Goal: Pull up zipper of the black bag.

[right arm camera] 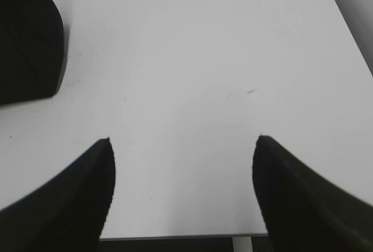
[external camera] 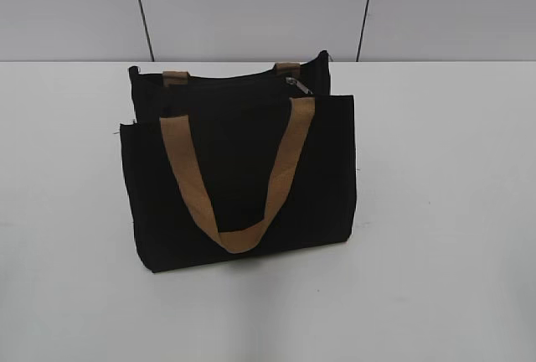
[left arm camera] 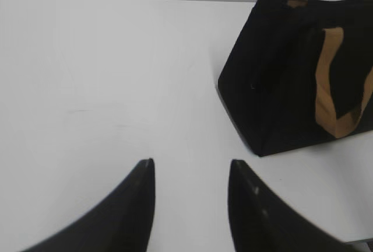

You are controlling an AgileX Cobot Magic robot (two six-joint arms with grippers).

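The black bag [external camera: 239, 178] stands upright in the middle of the white table, with a tan handle [external camera: 239, 173] hanging down its front panel. The silver zipper pull [external camera: 298, 85] sits at the right end of the bag's top opening. The bag also shows at the upper right in the left wrist view [left arm camera: 291, 71] and as a dark corner at the upper left in the right wrist view [right arm camera: 26, 42]. My left gripper [left arm camera: 191, 161] is open and empty over bare table, left of the bag. My right gripper [right arm camera: 183, 140] is open and empty, right of the bag. Neither arm shows in the exterior view.
The white table [external camera: 444, 211] runs to a grey panelled wall [external camera: 251, 6] behind the bag. The table's edge [right arm camera: 175, 235] shows at the bottom of the right wrist view, with a white leg below it.
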